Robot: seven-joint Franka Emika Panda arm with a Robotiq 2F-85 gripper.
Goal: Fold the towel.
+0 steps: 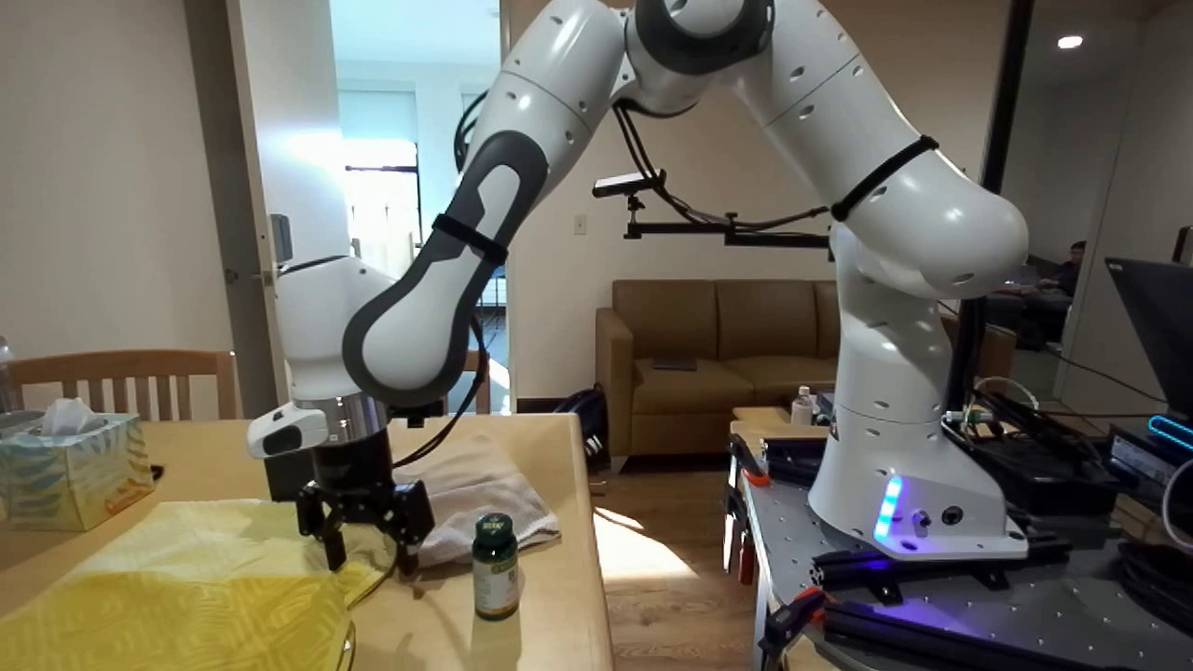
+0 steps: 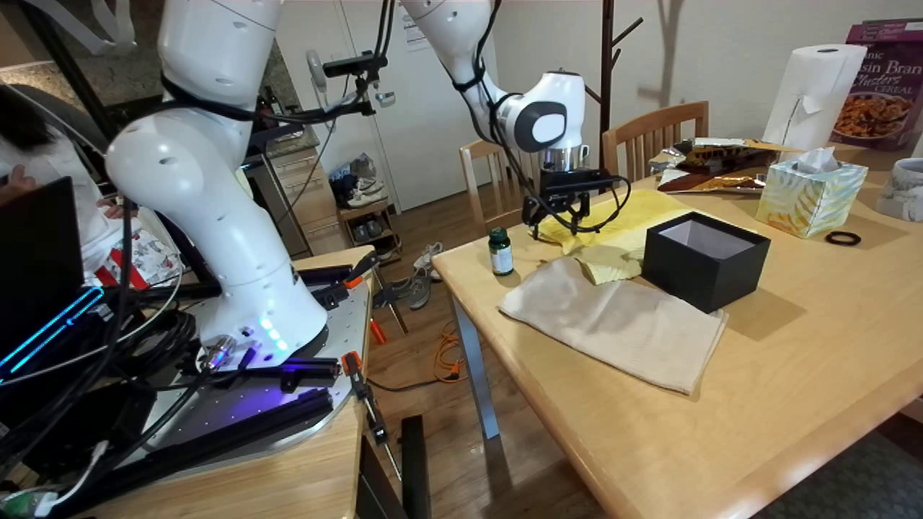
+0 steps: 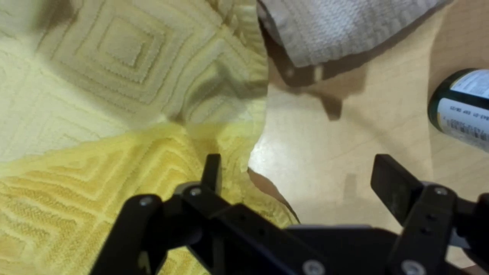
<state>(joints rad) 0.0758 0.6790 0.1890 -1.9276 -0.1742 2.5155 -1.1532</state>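
Yellow towel (image 1: 177, 615) flanks an open black box (image 2: 703, 270); tissue (image 1: 70, 417) pokes from a carton (image 1: 73, 480).

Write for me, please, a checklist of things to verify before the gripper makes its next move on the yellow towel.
1. Gripper open: ok; jaws wide apart, holding nothing.
2. Edge of the yellow towel between the fingers: ok in the wrist view; one finger is over the towel, the other over the table.
3. Fingers touching the towel: no.
4. Green bottle outside the fingers: ok; it stands upright, apart from them.
5. White cloth free of the towel: cannot tell; they lie close together, overlap unclear.
6. Black box off the towel: cannot tell; contact at its base is hidden.
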